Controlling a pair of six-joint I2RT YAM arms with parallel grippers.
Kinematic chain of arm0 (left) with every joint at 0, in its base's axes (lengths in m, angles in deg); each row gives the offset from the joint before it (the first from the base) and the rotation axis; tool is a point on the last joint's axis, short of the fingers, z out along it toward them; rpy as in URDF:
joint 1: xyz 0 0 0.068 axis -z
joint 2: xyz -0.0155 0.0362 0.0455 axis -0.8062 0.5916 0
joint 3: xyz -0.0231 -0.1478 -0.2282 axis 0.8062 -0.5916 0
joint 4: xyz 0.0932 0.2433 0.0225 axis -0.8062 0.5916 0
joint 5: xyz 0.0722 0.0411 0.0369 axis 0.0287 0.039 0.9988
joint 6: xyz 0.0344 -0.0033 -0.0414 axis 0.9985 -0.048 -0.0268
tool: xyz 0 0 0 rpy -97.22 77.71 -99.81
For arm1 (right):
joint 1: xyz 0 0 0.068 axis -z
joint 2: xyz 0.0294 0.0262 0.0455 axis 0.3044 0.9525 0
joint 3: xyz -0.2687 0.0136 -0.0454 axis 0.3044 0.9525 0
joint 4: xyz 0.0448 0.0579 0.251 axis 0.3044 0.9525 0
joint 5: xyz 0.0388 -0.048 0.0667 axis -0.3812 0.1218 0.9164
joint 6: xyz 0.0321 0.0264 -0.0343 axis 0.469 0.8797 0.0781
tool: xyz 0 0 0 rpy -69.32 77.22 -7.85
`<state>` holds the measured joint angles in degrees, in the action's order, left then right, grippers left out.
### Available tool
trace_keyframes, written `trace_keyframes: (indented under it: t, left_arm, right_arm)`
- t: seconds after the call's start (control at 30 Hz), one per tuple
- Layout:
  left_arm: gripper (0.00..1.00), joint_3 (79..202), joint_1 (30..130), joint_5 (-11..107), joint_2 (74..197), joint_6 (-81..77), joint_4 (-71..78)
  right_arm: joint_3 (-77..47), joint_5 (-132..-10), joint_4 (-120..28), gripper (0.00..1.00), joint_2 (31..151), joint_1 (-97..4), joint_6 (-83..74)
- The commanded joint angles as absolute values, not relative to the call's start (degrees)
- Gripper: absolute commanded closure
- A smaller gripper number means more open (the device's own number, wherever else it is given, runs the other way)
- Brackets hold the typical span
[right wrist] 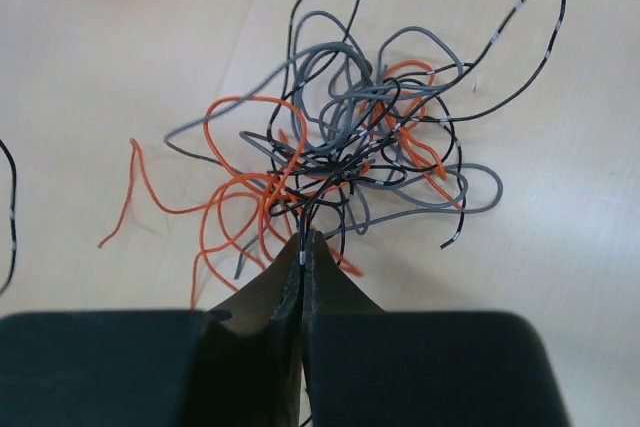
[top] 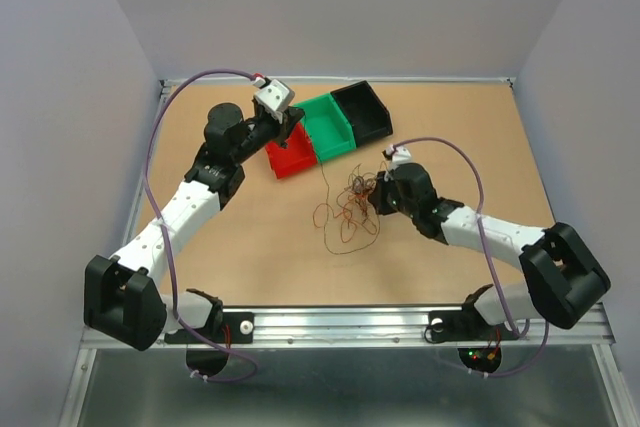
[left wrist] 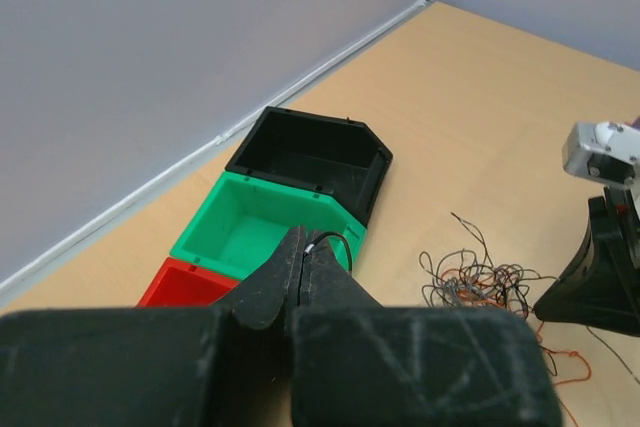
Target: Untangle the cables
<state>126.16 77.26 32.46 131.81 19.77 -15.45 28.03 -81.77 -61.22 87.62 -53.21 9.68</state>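
Observation:
The cables (right wrist: 350,137) lie in one tangled heap of thin orange, grey and black wires on the table, also seen in the top view (top: 350,209) and the left wrist view (left wrist: 490,277). My right gripper (right wrist: 303,240) is at the heap's near edge, shut on a black cable with a white band that runs up into the tangle. In the top view the right gripper (top: 373,195) sits at the heap's right side. My left gripper (left wrist: 304,243) is shut on the end of another black cable, above the bins (top: 292,129). A long thin strand (top: 323,197) trails from there towards the heap.
A red bin (top: 290,159), a green bin (top: 330,127) and a black bin (top: 362,109) stand in a row at the back centre. The same green bin (left wrist: 255,227) and black bin (left wrist: 310,157) lie just past the left fingers. Walls enclose the table on three sides.

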Motion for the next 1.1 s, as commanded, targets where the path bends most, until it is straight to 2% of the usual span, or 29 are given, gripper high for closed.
trace_keyframes:
  t: [0.0, 0.1, 0.13, 0.2, 0.23, 0.27, 0.33, 0.37, 0.43, 0.47, 0.5, 0.53, 0.57, 0.6, 0.67, 0.7, 0.73, 0.8, 0.83, 0.9, 0.93, 1.07]
  left_arm:
    - [1.00, 126.5, 77.5, 33.5, 130.0, 20.3, -17.6]
    - [1.00, 126.0, 77.5, 36.2, 129.3, 19.4, -18.2]
    - [1.00, 125.8, 77.3, 37.6, 129.1, 18.8, -18.6]
    - [1.00, 124.6, 77.1, 41.8, 127.7, 17.6, -20.1]
    - [1.00, 124.1, 77.0, 43.0, 127.1, 16.5, -20.8]
    - [1.00, 123.4, 76.7, 44.7, 126.2, 16.0, -21.5]
    - [1.00, 122.8, 76.1, 45.3, 125.2, 15.0, -22.4]
    - [1.00, 122.4, 75.8, 46.1, 124.4, 14.5, -23.0]
    - [1.00, 122.2, 75.7, 47.6, 123.7, 14.2, -23.0]
    - [1.00, 122.1, 75.7, 49.7, 123.3, 13.9, -23.0]
    - [1.00, 121.9, 75.4, 50.9, 122.5, 13.9, -23.0]
    - [1.00, 121.7, 75.2, 51.6, 122.0, 13.8, -23.0]
    - [1.00, 121.6, 75.0, 51.8, 121.6, 13.7, -23.0]
    - [1.00, 121.5, 74.9, 50.7, 120.9, 13.7, -23.0]
    - [1.00, 121.4, 75.1, 48.5, 119.9, 12.6, -22.7]
    - [1.00, 121.4, 75.0, 48.2, 119.8, 12.3, -22.7]
    - [1.00, 121.5, 75.0, 47.8, 119.7, 12.2, -22.6]
    - [1.00, 122.2, 75.0, 47.3, 120.6, 12.7, -22.2]
    - [1.00, 122.7, 75.1, 47.1, 121.2, 13.2, -21.7]
    - [1.00, 124.3, 75.1, 48.0, 123.3, 13.2, -20.1]
    - [1.00, 124.9, 75.1, 47.9, 124.0, 13.5, -19.3]
    - [1.00, 127.2, 75.1, 48.1, 126.7, 13.3, -16.4]
  right_arm:
    - [2.9, -83.6, -46.6, 0.99, 87.3, -55.2, 5.2]
    - [-23.5, -89.6, -28.8, 0.99, 91.6, -59.4, 0.1]
    - [-47.3, -92.5, -18.3, 0.99, 96.4, -60.6, -0.9]
    - [-71.5, -94.7, -11.0, 0.99, 103.0, -65.8, -4.3]
    - [-91.2, -91.0, -8.7, 0.99, 107.2, -66.7, -5.0]
    - [-94.6, -89.1, -9.1, 0.99, 107.2, -66.8, -4.2]
    - [-87.6, -89.2, -14.5, 0.99, 102.5, -66.8, -3.5]
    - [-63.1, -92.2, -18.3, 0.99, 93.9, -66.8, -2.5]
    - [-31.9, -101.0, -35.9, 0.99, 85.8, -66.7, 1.1]
    - [-19.0, -106.5, -35.7, 0.99, 85.8, -65.5, 11.6]
    - [-1.6, -100.9, -37.3, 1.00, 90.5, -60.3, 15.6]
    - [6.6, -94.5, -39.9, 1.00, 92.1, -58.1, 18.3]
    - [12.3, -97.7, -42.6, 1.00, 91.0, -57.9, 22.1]
    - [15.9, -99.5, -43.4, 0.99, 81.7, -58.8, 22.1]
    - [11.4, -95.0, -43.5, 1.00, 68.1, -60.1, 17.8]
    - [0.4, -92.4, -43.6, 1.00, 64.8, -60.3, 16.6]
    - [-5.9, -91.1, -37.6, 0.99, 64.2, -60.5, 15.9]
    - [-15.4, -94.7, -30.1, 0.99, 69.3, -60.5, 13.5]
    - [-19.6, -102.7, -21.0, 0.98, 76.5, -60.5, 12.8]
    - [-20.9, -108.8, -14.2, 0.95, 84.4, -59.4, 12.2]
    - [-21.2, -110.7, -12.6, 0.95, 88.3, -59.2, 13.0]
    - [-24.3, -112.5, -14.2, 0.94, 91.5, -59.0, 14.1]
